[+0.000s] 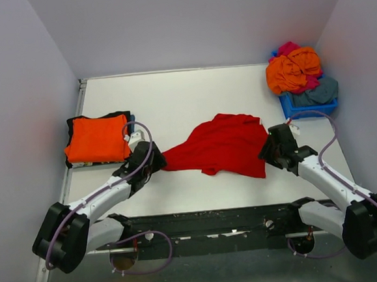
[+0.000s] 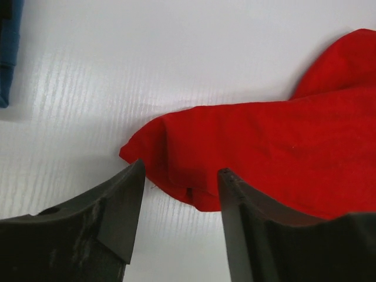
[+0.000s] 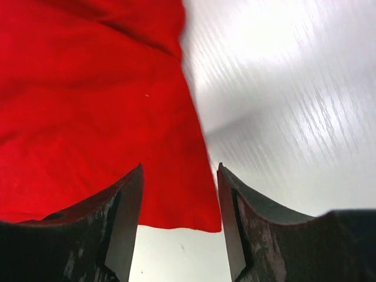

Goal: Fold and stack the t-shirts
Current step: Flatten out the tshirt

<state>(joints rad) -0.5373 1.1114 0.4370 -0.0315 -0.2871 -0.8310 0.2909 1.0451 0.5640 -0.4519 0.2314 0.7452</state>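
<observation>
Cloth is bunching up all over the red t-shirt, which is lying crumpled and unfolded on the white table. It's spreading wide on its right side and tapering to a point on its left.

We're seeing the left gripper sitting right at that left point. From the left wrist view its fingers are standing wide apart and released. The shirt's rounded tip is lying flat on the table in the gap between them.

The right gripper is sitting at the red t-shirt's right edge, and it's looking much the same from its own wrist view. Its fingers are spreading apart too, loose, and the shirt's lower corner is lying between them without getting squeezed.

Moving outward, left of the red t-shirt and just past the left gripper, a folded orange t-shirt is lying on top of a black t-shirt, whose edges are peeking out around it.

Off beyond the red t-shirt's right side, farther from the arms, a blue bin is sitting in the corner and holding a loose heap. A crumpled orange t-shirt is riding on top, a magenta t-shirt is poking out behind it, and a grey-blue t-shirt is slumping at the bin's right side.
</observation>
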